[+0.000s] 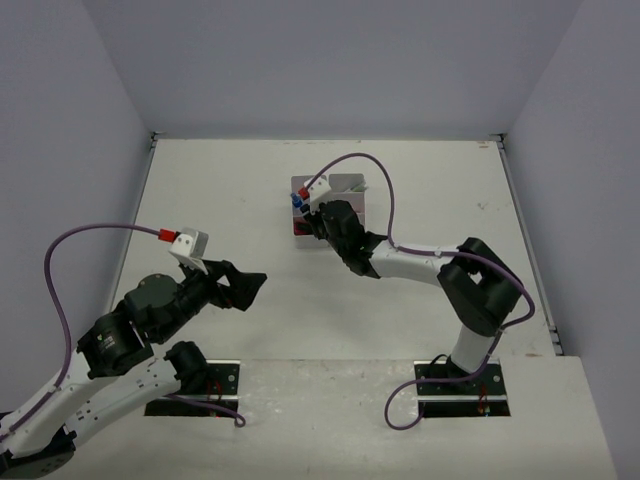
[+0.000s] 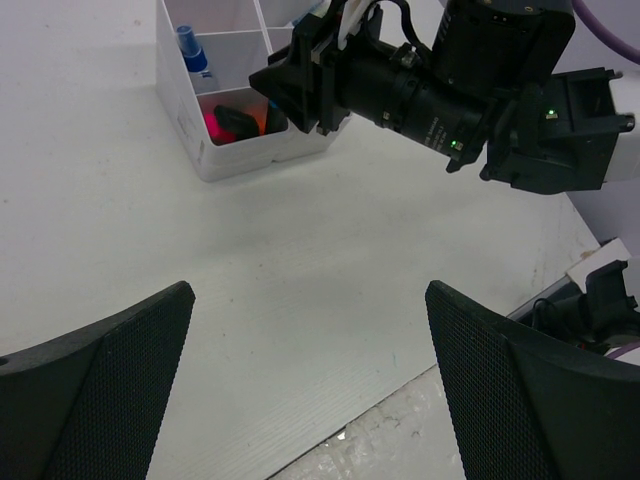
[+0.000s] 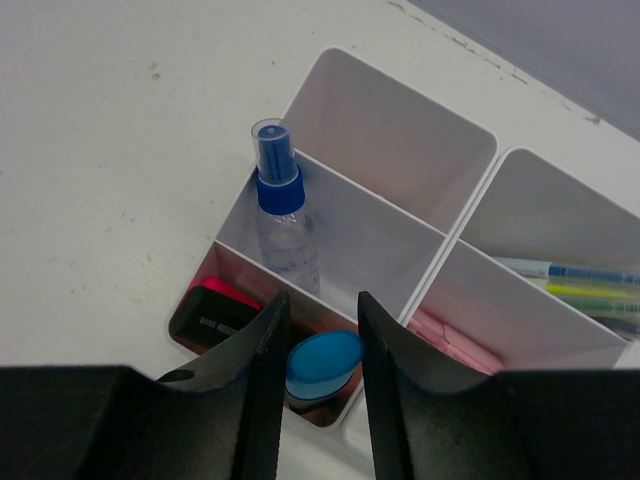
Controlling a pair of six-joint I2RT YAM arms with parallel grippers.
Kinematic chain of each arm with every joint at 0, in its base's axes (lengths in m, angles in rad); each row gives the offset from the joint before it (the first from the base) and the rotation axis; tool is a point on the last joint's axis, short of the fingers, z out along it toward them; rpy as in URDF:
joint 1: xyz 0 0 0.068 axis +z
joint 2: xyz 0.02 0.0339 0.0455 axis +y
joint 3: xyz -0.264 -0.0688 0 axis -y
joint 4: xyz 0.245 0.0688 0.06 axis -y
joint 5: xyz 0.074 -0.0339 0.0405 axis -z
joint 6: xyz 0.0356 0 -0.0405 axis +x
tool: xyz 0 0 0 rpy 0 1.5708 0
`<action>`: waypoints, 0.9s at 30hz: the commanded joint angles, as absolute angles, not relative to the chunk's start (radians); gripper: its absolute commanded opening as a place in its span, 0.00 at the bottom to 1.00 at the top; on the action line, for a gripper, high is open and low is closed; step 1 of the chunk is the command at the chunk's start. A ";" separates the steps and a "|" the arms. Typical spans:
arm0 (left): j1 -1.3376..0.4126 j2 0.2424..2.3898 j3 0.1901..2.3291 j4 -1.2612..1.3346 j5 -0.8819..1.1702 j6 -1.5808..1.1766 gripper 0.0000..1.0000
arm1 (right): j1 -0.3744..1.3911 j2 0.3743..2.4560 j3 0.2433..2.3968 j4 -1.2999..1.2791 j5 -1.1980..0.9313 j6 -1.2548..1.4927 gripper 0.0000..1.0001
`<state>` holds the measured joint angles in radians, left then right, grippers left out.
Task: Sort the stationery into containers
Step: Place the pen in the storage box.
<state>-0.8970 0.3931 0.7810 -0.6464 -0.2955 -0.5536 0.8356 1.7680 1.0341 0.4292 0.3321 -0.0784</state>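
Right wrist view: the right tool (image 3: 318,400) hangs over the near-left compartment of the tray (image 3: 455,230), at the bottom of the frame.
Step in hand: by my reading, dropping a highlighter (image 3: 322,362) into that compartment; its blue end shows between the fingers (image 3: 262,350).
Right tool state: jaws stand slightly apart beside the highlighter; whether they grip it or have let go, I cannot tell.
Left tool state: released, jaws wide and empty, held above bare worktop (image 2: 300,270) at the lower left of the top view, well apart from the tray.
Next move: probably spread the jaws fully, then lift straight up so the fingers miss the dividers.
Count, tray: one, with six compartments.
Count, spray bottle (image 3: 280,215): one, blue-capped, upright, middle-left compartment.
Count, highlighters: at least two, the blue-ended one and a black one (image 3: 215,315) beside it.
Count, pens (image 3: 570,285): about three, right side of frame.
Count, eraser (image 3: 450,340): one pink piece.
Loose stationery on worktop: none seen.
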 commanded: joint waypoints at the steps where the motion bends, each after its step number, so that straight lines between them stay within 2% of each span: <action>1: -0.894 0.383 0.785 -0.626 -0.285 -0.511 1.00 | 0.838 1.790 1.077 0.423 0.356 -0.064 0.43; 4: -0.895 0.379 0.784 -0.624 -0.286 -0.512 1.00 | 0.839 1.784 1.081 0.413 0.354 -0.054 0.53; 12: -0.894 0.409 0.781 -0.647 -0.390 -0.554 1.00 | 0.841 1.685 1.077 0.378 0.351 -0.014 0.55; 14: -0.894 0.462 0.791 -0.684 -0.481 -0.598 1.00 | 0.842 1.618 1.087 0.309 0.371 0.034 0.59; 16: -0.894 0.541 0.806 -0.727 -0.629 -0.689 1.00 | 0.842 1.527 1.089 0.252 0.402 0.069 0.73; 18: -0.894 0.620 0.833 -0.780 -0.753 -0.769 1.00 | 0.841 1.408 1.090 0.122 0.461 0.150 0.96; 19: -0.894 0.652 0.840 -0.782 -0.793 -0.781 1.00 | 0.840 1.338 1.088 0.034 0.496 0.204 0.99; 23: -0.893 0.735 0.875 -0.803 -0.956 -0.837 1.00 | 0.841 1.102 1.021 -0.265 0.600 0.386 0.99; 27: -0.879 0.797 0.889 -0.742 -1.013 -0.845 1.00 | 0.839 0.807 0.949 -0.475 0.679 0.480 0.99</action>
